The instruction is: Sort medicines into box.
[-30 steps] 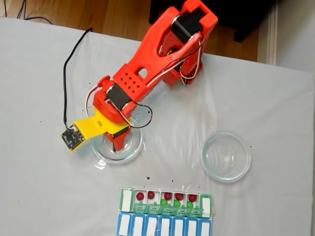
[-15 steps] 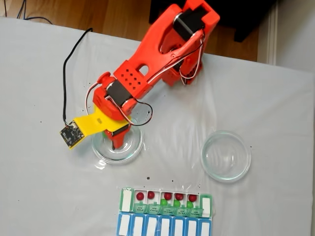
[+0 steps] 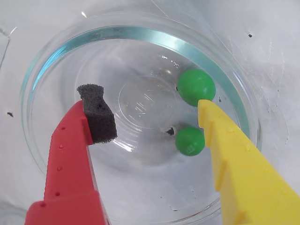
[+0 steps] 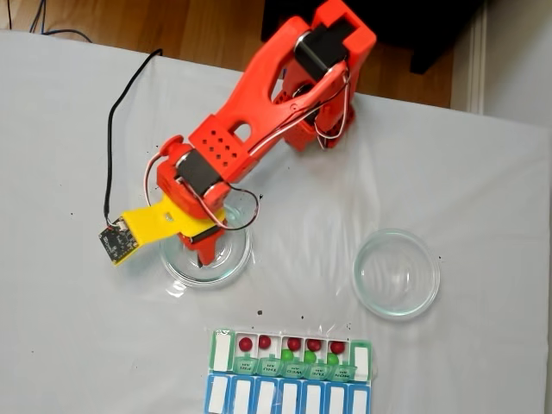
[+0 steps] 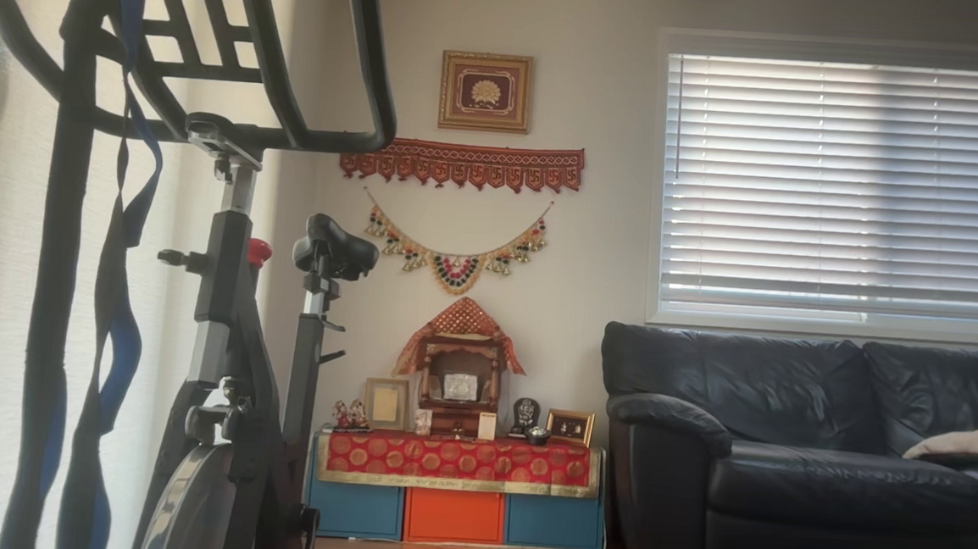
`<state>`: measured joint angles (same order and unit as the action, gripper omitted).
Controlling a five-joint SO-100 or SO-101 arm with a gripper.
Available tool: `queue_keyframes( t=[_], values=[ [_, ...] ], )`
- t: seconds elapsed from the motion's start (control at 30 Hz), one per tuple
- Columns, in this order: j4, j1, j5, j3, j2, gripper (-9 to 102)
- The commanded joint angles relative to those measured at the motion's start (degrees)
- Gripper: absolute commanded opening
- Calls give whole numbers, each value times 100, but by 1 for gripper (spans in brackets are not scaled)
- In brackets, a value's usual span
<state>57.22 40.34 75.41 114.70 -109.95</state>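
Gripper (image 3: pixel 150 115) reaching down into the left glass dish (image 3: pixel 56 56), jaws spread wide apart, nothing held between them. In the wrist view the red finger (image 3: pixel 70 159) with its dark foam pad (image 3: pixel 98 117) stands on the left, the yellow finger (image 3: pixel 234 159) on the right.

Two green balls (image 3: pixel 196 87) lie on the dish floor, both near the yellow finger. The upper one sits just past the yellow tip; the lower green ball (image 3: pixel 189 140) looks to touch the finger's inner edge, though contact is hard to confirm. Both lie far from the foam pad.

From the fixed view: orange arm (image 4: pixel 259 112) leans from the top of the table (image 4: pixel 69 345) down to the left dish (image 4: pixel 226 264), with the yellow plate and a small circuit board (image 4: pixel 118 241) jutting out to the left. A second glass dish (image 4: pixel 396 272) stands well apart to the right; I can see no balls in it.

Pill organizer (image 4: pixel 290 377) lies at the bottom edge, below and between the dishes. Upper row open: dark red balls (image 4: pixel 246 344) in several compartments, green balls (image 4: pixel 287 354) in some beside them. Lower blue-lidded row (image 4: pixel 287 397) closed.

The other view: exercise bike (image 5: pixel 229 360), black leather sofa (image 5: pixel 809 447), window blinds (image 5: pixel 847 186), small shrine (image 5: pixel 459 374) on a low cabinet.
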Motion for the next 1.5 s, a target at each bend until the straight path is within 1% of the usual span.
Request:
queue_keyframes(
  t=[0.0, 0.13, 0.33, 0.57, 0.87, 1.47],
  values=[
    [272, 211, -70, -642, 26, 33],
    [536, 246, -255, -853, 211, 33],
    [589, 334, -325, -844, 281, 32],
    [-9, 334, -264, -677, 554, 33],
    [-431, 264, -176, -475, 598, 34],
    [-703, 290, -264, -369, 914, 31]
  ],
)
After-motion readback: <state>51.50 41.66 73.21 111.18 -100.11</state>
